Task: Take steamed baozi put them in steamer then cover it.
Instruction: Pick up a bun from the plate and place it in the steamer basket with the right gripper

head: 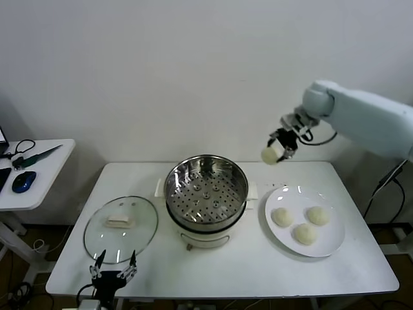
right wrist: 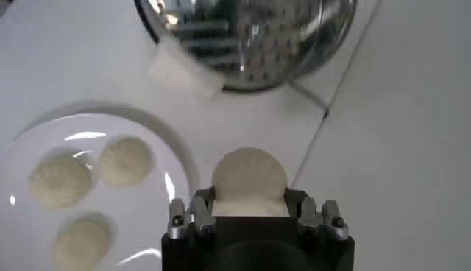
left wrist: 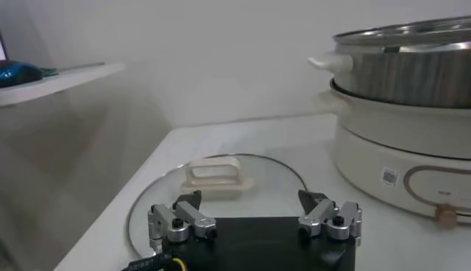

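My right gripper (head: 279,147) hangs in the air above the table's back, between the steamer and the plate, shut on a cream-white baozi (head: 269,155); in its wrist view that baozi (right wrist: 248,179) sits between the jaws. Three more baozi (head: 282,217) (head: 317,215) (head: 305,234) lie on the white plate (head: 333,247). The steel steamer (head: 206,187) stands uncovered at table centre, its perforated tray bare. The glass cover (head: 120,227) lies flat on the table to its left. My left gripper (head: 113,267) rests open at the front edge, just before the cover (left wrist: 215,177).
A side table (head: 32,171) at the far left carries a blue mouse (head: 22,182) and cables. The wall stands close behind the table. The steamer's cream base (left wrist: 401,158) stands ahead and to the right of my left gripper.
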### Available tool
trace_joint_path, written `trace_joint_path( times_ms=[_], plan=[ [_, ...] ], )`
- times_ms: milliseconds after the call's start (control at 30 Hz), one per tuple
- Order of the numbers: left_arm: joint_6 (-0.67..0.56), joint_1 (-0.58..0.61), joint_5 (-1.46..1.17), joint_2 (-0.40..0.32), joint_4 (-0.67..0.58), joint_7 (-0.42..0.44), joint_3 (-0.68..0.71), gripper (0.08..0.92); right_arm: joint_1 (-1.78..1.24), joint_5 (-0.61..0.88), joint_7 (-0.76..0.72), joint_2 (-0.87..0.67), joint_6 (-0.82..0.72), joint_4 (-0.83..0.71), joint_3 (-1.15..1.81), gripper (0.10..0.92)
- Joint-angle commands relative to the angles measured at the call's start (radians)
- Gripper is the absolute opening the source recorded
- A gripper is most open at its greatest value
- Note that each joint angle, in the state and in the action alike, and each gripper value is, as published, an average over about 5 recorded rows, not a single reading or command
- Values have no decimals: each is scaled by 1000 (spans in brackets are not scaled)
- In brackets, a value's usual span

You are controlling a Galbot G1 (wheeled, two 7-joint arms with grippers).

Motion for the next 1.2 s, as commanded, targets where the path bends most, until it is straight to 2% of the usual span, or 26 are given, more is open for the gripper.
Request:
trace_joint_path(
  times_ms=[33, 200, 400, 500, 833, 1100, 1200],
  plan=[
    [-1, 1, 3, 2, -3, -2, 2, 823, 234, 18, 58, 116, 227, 227, -158, 644],
    [1, 2, 15, 0, -18, -4, -1, 823, 34, -217, 139, 201, 300, 150, -49, 645],
    [4, 0, 17, 1, -23, -4, -10, 823, -170, -485, 208, 275, 355, -25, 33, 645],
    [4, 0, 16, 1, -24, -4, -10, 823, -256, -569, 227, 307, 377, -127, 68, 645],
    [6, -14, 12, 0, -17, -5, -12, 823, -377, -654, 258, 402, 421, -358, 127, 645],
    [1, -14, 4, -1, -18, -11, -14, 823, -396, -659, 259, 456, 439, -434, 130, 645],
    [0, -12, 3, -3, -21, -13, -15, 823, -394, -643, 264, 465, 440, -438, 123, 677]
  ],
)
